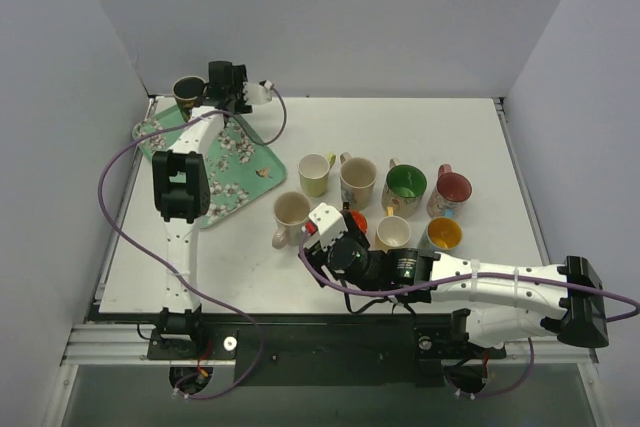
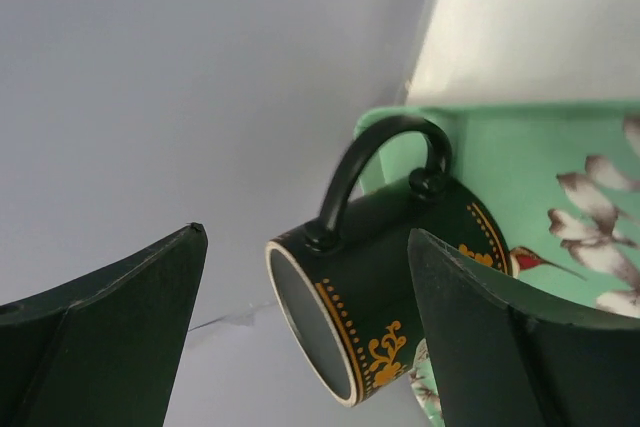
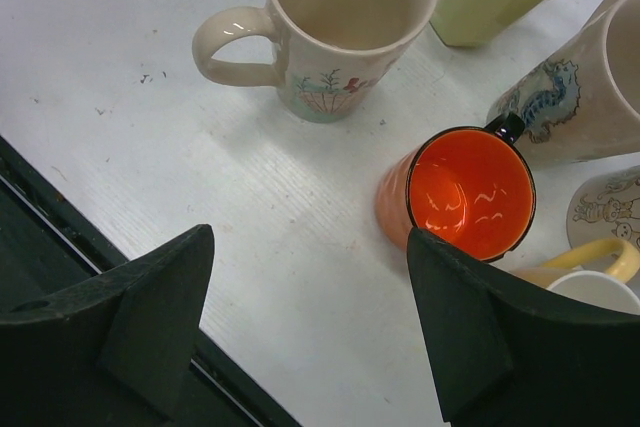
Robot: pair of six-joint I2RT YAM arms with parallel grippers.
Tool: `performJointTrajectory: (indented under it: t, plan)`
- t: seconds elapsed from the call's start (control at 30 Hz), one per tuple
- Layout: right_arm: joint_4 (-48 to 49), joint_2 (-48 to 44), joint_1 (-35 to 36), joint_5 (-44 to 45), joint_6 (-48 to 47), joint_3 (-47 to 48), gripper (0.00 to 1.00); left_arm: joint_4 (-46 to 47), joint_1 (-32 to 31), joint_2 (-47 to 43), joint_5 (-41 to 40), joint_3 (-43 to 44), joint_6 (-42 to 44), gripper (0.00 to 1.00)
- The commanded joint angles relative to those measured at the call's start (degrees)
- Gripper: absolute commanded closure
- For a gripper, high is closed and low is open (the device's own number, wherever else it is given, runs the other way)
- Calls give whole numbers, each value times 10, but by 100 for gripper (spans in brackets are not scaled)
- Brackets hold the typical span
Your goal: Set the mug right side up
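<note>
At the far-left corner of the white counter (image 1: 480, 147), the left arm is reaching over a green floral tray (image 1: 250, 152), where a black mug (image 1: 186, 90) with gold trim is standing upside down on the tray's far corner. The left gripper (image 2: 305, 235) is holding its fingers wide apart and gripping nothing. The wrist camera is showing the mug's looped handle in the gap between them, while one finger (image 2: 500, 347) is hiding part of the mug's body. Whether that finger is touching the mug cannot be told.

Toward the middle of the near edge, the right arm is stretching in from the near-right corner. The right gripper (image 3: 310, 235) is likewise spread wide and carrying nothing as it is hovering over bare counter. An orange mug (image 3: 465, 197) with a black rim is sitting upright just beside one of its fingers. A cream mug (image 3: 345, 17) is standing upright farther from the near edge, with its handle pointing toward the counter's left edge.

Several more mugs are standing rim up in a cluster at mid-counter. Among them are a pale yellow-green mug (image 1: 315, 174), a green-lined mug (image 1: 405, 187), a red-lined mug (image 1: 452, 190) and a yellow-lined mug (image 1: 443, 235).
</note>
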Motion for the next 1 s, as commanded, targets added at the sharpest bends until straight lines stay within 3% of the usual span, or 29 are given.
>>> performJointTrajectory:
  t: [0.0, 0.13, 0.3, 0.67, 0.73, 0.87, 0.9, 0.93, 0.97]
  plan:
    - [-1, -22, -6, 27, 13, -11, 27, -44, 10, 31, -29, 57, 126, 7]
    - [1, -29, -10, 30, 20, -19, 27, 23, 9, 52, -40, 44, 154, 8]
    - [4, -33, -11, 26, 27, -22, 27, 78, 15, 125, -67, 120, 177, 11]
    - [17, -41, -12, 31, 29, -25, 27, 179, 35, 190, -21, 137, 269, 18]
    - [17, -39, -13, 30, 32, -24, 27, 194, 36, 204, -7, 142, 280, 25]
    - [9, -37, -15, 31, 36, -19, 27, 190, 39, 214, 0, 153, 291, 49]
    - [8, -39, -13, 32, 36, -19, 27, 192, 40, 212, 0, 147, 294, 61]
    - [9, -40, -15, 34, 35, -19, 27, 204, 41, 201, 1, 124, 294, 78]
    - [9, -40, -14, 34, 35, -19, 27, 212, 40, 192, 3, 111, 293, 87]
